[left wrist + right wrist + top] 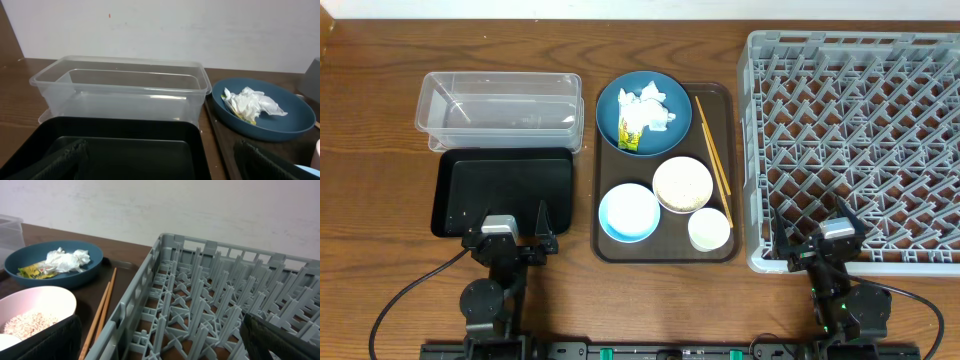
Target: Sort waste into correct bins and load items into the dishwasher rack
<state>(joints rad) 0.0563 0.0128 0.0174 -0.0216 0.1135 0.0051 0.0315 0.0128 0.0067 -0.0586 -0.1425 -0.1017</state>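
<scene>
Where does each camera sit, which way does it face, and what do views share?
Overhead: fixed above the table, looking straight down on clear tub, black tray, brown tray and rack; left hand and right hand at the bottom edge.
Left wrist: low over the black tray, facing the back wall; own fingers in the bottom corners.
Right wrist: low at the rack's near edge, facing the wall; own fingers in the bottom corners.
Shared: both wrist views show the blue plate with tissue.

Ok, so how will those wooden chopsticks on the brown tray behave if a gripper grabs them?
The chopsticks look thin and straight, so probably light and stiff. Lying flat on the brown tray, they may slide or roll, and one could slip free.
</scene>
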